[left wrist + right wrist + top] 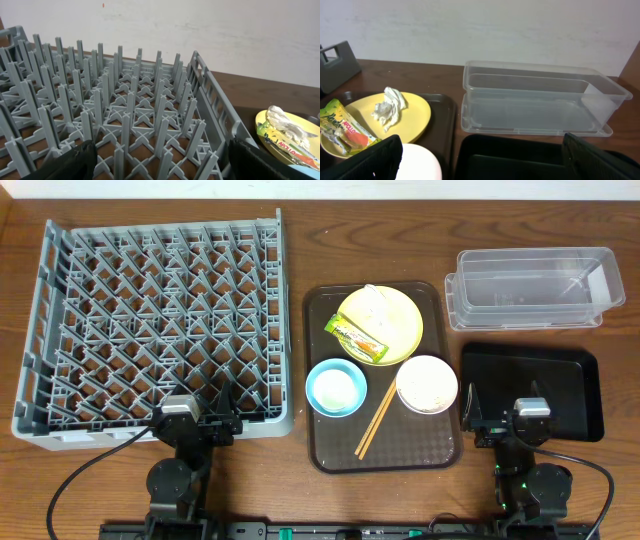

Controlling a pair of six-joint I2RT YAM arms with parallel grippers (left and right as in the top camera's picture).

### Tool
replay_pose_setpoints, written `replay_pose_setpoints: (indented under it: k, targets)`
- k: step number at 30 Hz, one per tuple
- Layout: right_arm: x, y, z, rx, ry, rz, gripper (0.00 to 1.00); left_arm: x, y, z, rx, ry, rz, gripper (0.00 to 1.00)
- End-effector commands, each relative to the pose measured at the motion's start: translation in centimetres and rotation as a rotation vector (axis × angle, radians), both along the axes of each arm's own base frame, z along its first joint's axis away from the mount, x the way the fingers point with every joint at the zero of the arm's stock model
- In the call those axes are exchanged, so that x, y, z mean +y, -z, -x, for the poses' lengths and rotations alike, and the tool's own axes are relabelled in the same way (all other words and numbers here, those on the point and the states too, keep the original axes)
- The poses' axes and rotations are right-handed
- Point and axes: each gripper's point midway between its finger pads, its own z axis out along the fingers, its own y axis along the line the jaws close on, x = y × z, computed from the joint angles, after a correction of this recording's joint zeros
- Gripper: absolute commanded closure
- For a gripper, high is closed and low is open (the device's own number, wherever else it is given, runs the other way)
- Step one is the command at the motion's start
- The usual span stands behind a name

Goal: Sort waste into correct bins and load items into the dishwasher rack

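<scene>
Two waste pieces: a snack wrapper (356,340) and a crumpled white scrap (375,305) are lying on the yellow plate (408,330). The wrapper is hanging over the plate's near-left edge and the scrap is sitting toward its far side.
Handling: both are looking very light and limp. The wrapper is probably slick film that will be sliding or folding under a pinch, so taking it across its narrow middle is looking safest. The scrap is offering raised folds for a pinch from above.
Dishes: the plate, a light blue bowl (335,387), a white bowl (427,384) and wooden chopsticks (375,420) are all sitting on the brown serving tray (400,452), with the chopsticks slanting between the two bowls. The dishes are looking stiff, smooth and breakable, so their rims are seeming the best holds.
Bins: the clear tub (530,252) is standing at the far right, and the black tray (580,402) is lying just in front of it.
Rack: the grey dishwasher rack (30,360) is occupying the left of the tabletop (300,240), its pegs carrying no dishes.
Left end effector (200,402): hovering over the rack's near edge, fingers spread wide, gripping nothing.
Right end effector (505,412): hovering by the black tray's near-left corner, fingers spread wide, gripping nothing.
Progress: sorting is appearing not yet begun.
</scene>
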Motion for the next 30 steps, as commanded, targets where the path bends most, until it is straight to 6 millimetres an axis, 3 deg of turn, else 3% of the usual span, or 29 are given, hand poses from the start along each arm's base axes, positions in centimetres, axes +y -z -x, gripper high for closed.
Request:
replay_pose_setpoints:
  k: [1,26,30]
  targets:
    - [-0.15,0.12,0.00,0.003,0.006,0.001,0.01,0.34,1.80,0.00,0.044,-0.018,-0.003,0.14]
    - [-0.14,0.10,0.00,0.002,0.006,-0.010,0.01,0.34,1.80,0.00,0.044,-0.018,-0.003,0.14]
    - [0.64,0.04,0.03,0.001,-0.039,-0.026,0.01,0.33,1.80,0.00,0.044,-0.017,-0.003,0.14]
